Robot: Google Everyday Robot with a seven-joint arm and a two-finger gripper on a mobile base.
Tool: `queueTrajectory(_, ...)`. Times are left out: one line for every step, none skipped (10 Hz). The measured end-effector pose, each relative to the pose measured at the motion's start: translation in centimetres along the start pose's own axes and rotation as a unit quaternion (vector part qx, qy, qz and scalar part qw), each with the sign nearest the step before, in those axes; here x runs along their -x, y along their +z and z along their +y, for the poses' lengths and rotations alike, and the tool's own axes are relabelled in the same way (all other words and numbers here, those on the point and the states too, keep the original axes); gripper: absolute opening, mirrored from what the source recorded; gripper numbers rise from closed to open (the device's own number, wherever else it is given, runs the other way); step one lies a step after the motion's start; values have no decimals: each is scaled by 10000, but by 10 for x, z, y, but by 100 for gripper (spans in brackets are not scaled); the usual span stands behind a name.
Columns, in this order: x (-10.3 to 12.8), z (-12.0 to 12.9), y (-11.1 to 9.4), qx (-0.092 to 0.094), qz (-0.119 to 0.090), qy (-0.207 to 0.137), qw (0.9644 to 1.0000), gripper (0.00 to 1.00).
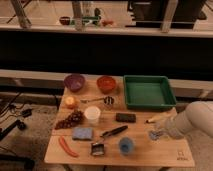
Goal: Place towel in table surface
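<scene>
The light wooden surface [165, 152] fills the lower half of the frame, with the green tray [149, 77] at its upper right corner. The robot's white arm [192, 122] reaches in from the right edge, below the tray. To the left are a purple bowl [74, 82], a red bowl [106, 83], a white cup [92, 114] and a flat blue sponge [82, 133]. The small pale blue-grey towel [155, 135] is at the arm's tip, lower right of centre and near a small blue cup [126, 145]. The gripper [161, 132] is clenched, apparently on the towel. The cloth looks to be held well above the wood, though that is hard to make out. The carry seems nearly done, leaving the release and the arm's withdrawal.
</scene>
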Motion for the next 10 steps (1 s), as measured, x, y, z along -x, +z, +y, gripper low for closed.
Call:
queueTrajectory(0,1,3,21,9,-10,10000,5)
queueTrajectory(0,3,9,80,18,-1,10000,5)
queueTrajectory(-1,4,14,127,29,-1,9999,5)
queueTrajectory(-2,5,22,195,40,-4,9998,5)
queueTrajectory(-3,7,28,256,56,-6,9997,5)
queueTrajectory(-5,9,36,313,78,7,9995,5)
queueTrajectory(-10,13,45,385,109,40,9992,5)
queueTrajectory(-15,16,55,469,135,85,9988,5)
queueTrajectory(-19,17,61,517,145,109,9985,5)
queueTrajectory(-23,20,66,597,157,145,9980,5)
